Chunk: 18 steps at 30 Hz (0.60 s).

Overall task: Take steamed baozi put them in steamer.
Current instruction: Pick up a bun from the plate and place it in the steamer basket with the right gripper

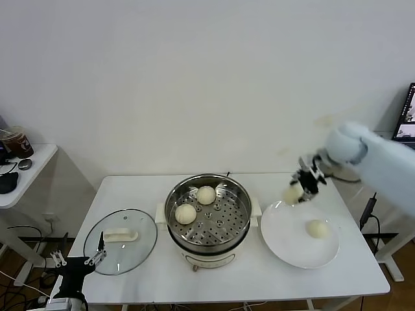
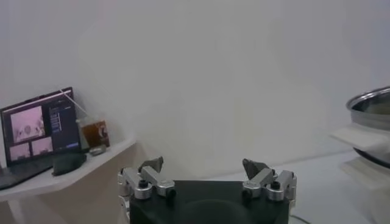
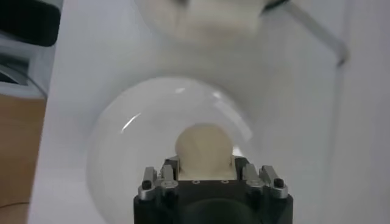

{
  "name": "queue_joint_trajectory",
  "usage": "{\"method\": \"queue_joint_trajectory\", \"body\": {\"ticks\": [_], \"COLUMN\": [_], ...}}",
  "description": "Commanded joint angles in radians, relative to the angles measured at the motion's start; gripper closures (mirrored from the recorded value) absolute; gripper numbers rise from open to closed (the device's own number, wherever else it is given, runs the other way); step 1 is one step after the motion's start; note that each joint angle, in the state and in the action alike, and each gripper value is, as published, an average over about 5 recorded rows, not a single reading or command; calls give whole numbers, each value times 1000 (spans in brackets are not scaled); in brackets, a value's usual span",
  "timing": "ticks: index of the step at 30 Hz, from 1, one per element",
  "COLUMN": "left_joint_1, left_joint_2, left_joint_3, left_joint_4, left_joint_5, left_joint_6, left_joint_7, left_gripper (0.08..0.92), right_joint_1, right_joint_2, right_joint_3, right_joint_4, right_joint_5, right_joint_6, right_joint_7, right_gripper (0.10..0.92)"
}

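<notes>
Right gripper (image 1: 299, 188) is closed on one steamed baozi (image 1: 292, 192), held above the far-left rim of the white plate (image 1: 285, 238). A second bun (image 1: 317, 228) lies on that plate. Two buns (image 1: 206, 195) sit inside the steamer (image 1: 241, 223) just beside it. Left gripper (image 2: 206, 171), fingers spread, is held level, well above the table's near-left corner.

Two smooth cream-white round baozi (image 1: 206, 195) (image 1: 185, 214) rest on the perforated tray inside the shiny round stainless-steel steamer (image 1: 241, 214); a third (image 1: 317, 228) lies apart; a fourth (image 1: 293, 192) is airborne.
</notes>
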Motion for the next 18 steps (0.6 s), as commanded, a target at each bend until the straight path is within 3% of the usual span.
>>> {"method": "queue_joint_trajectory", "body": {"ticks": [1, 10, 18], "left_joint_1": [0, 6, 9], "left_joint_2": [-1, -8, -13], "left_joint_3": [-1, -11, -24], "left_joint_4": [2, -5, -10], "left_joint_5": [0, 1, -1], "left_joint_6": [-2, -5, -7], "left_joint_7": [0, -1, -2], "left_gripper": [177, 177, 177], "right_joint_1": [270, 215, 133], "right_joint_2": [157, 425, 562], "right_joint_3": [-144, -325, -352], "right_joint_4": [83, 128, 55], "right_joint_5": [135, 86, -95], "right_joint_6": [153, 403, 557], "right_joint_7": [-1, 89, 135], "right_gripper": [480, 471, 467]}}
